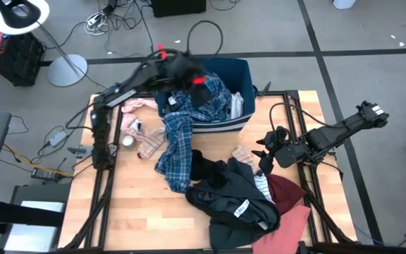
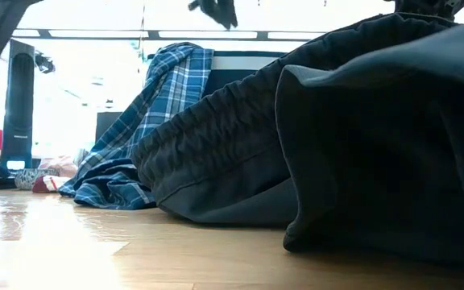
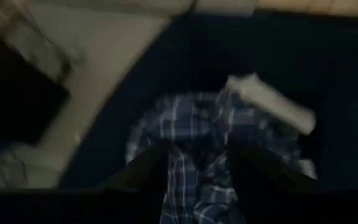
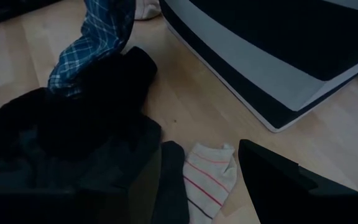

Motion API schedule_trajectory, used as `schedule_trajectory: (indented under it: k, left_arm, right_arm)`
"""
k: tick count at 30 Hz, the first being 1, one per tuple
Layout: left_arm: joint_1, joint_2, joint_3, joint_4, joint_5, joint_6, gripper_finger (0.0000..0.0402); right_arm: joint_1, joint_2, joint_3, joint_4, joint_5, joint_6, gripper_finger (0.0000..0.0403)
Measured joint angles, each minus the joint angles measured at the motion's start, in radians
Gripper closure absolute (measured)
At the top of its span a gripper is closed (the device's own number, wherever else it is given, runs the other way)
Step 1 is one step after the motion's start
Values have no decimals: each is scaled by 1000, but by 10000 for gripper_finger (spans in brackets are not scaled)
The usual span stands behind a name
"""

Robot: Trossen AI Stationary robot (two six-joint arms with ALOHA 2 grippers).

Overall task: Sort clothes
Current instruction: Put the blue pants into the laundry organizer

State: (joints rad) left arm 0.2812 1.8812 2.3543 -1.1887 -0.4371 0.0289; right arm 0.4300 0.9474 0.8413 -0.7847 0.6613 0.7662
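Pale wooden table (image 1: 139, 204) on grey floor, cables behind. Left gripper (image 1: 192, 79) open above blue plaid shirt (image 1: 177, 144) over navy bin (image 1: 240, 70) at far edge. Right gripper (image 1: 265, 156) open above striped sock (image 4: 207, 177), beside dark garment pile (image 1: 235, 201).

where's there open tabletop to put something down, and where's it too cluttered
Free: the front-left table, bordered by the blue plaid shirt and the dark grey garment. A small patch lies between the navy bin, the striped sock and the right end effector. Crowded: the front-right pile, the bin under the left end effector, and the socks left of it.
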Motion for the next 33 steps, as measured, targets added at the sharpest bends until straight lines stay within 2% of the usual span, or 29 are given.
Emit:
schedule_trajectory:
  k: [6, 10, 14, 17, 20, 28, 33]
  left_arm:
    - [-161, -140, -22, -29, -120, -30, 232]
    - [-262, -240, -137, -82, -192, -129, 232]
    - [-368, -358, -372, -87, -284, -274, 232]
    - [-455, -457, -586, -40, -376, -391, 232]
    - [-526, -551, -791, 31, -427, -504, 232]
    - [-637, -727, -1299, 280, -467, -727, 232]
    - [-642, -767, -1553, 514, -465, -763, 232]
  right_arm:
    - [0, 0, 0, -1, 0, 1, 186]
    - [0, 2, 0, -2, 0, 2, 186]
    - [1, 15, 0, -3, 0, 19, 186]
    - [1, 34, 0, -3, 0, 20, 186]
    - [1, 51, 0, -3, -1, 19, 186]
    - [0, 60, 0, 11, 0, 18, 186]
    - [0, 59, 0, 21, 0, 16, 186]
